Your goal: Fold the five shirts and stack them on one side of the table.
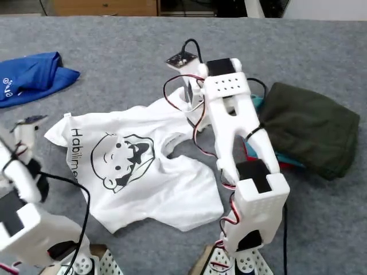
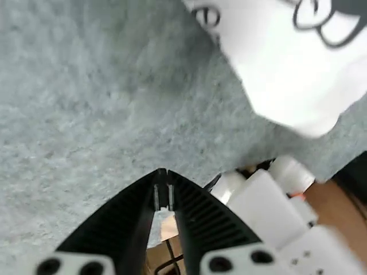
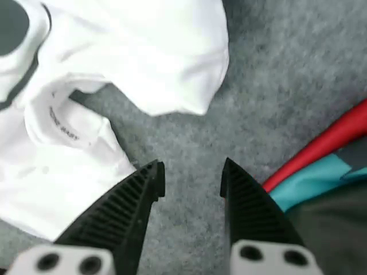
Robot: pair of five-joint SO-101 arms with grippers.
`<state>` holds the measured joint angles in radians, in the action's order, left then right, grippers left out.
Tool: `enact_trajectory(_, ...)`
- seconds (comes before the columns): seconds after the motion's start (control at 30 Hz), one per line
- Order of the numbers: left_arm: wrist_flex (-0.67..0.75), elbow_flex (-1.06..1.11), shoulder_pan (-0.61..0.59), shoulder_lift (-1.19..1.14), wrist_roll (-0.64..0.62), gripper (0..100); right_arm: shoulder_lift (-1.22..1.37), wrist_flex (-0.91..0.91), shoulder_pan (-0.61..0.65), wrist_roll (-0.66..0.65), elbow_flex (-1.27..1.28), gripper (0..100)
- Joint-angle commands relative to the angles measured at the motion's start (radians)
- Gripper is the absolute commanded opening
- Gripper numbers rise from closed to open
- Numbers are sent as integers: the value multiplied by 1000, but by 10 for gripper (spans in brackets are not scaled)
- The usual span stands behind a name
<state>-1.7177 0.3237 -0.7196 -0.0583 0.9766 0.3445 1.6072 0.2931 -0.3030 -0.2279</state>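
Grey, felt-like fabric (image 1: 126, 46) covers the table. A white shirt (image 1: 160, 189) of soft knit lies spread and rumpled at the middle. It bears a black cartoon face (image 1: 123, 160) and black lettering along one side, and a small printed label (image 3: 63, 123) sits inside its collar. A blue shirt (image 1: 31, 74) with white print lies crumpled at the far left. At the right, a dark green shirt (image 1: 312, 126) sits folded atop teal and red layers (image 3: 312, 183). The right gripper (image 3: 192, 177), ribbed black jaws spread, hovers over bare fabric between collar and stack. The left gripper (image 2: 163, 175), fingers pressed together on nothing, hangs near the white shirt's edge.
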Motion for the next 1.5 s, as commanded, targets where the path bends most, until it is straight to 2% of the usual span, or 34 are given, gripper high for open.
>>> enact_trajectory(0.0, -9, -63, 137, 7, -161, 18, -68, -26, 27, 11, -10, 178)
enact_trajectory(0.17, 2, -198, 330, 7, -413, 46, -68, -35, 25, 11, -4, 178)
enact_trajectory(0.27, 103, -215, 437, 10, -582, 92, -68, -38, 25, 11, -2, 178)
enact_trajectory(0.37, 189, -190, 545, 1, -721, 96, -68, -40, 25, 11, -8, 178)
enact_trajectory(0.47, 361, -55, 624, -12, -796, 96, -70, -69, 22, 11, -2, 178)
enact_trajectory(0.6, 514, 158, 655, -35, -795, 95, -70, -74, 4, 11, -2, 178)
enact_trajectory(0.77, 520, 321, 588, -28, -626, 28, -70, -75, -15, 11, -4, 178)
enact_trajectory(1.0, 514, 425, 288, -25, -359, 23, -70, -75, -25, 6, -7, 178)
enact_trajectory(1.27, 307, 379, -58, 110, 12, 23, -70, -120, -18, 9, -15, 178)
enact_trajectory(1.47, 147, 275, -170, 288, 173, 25, -33, -114, 44, 12, -148, 178)
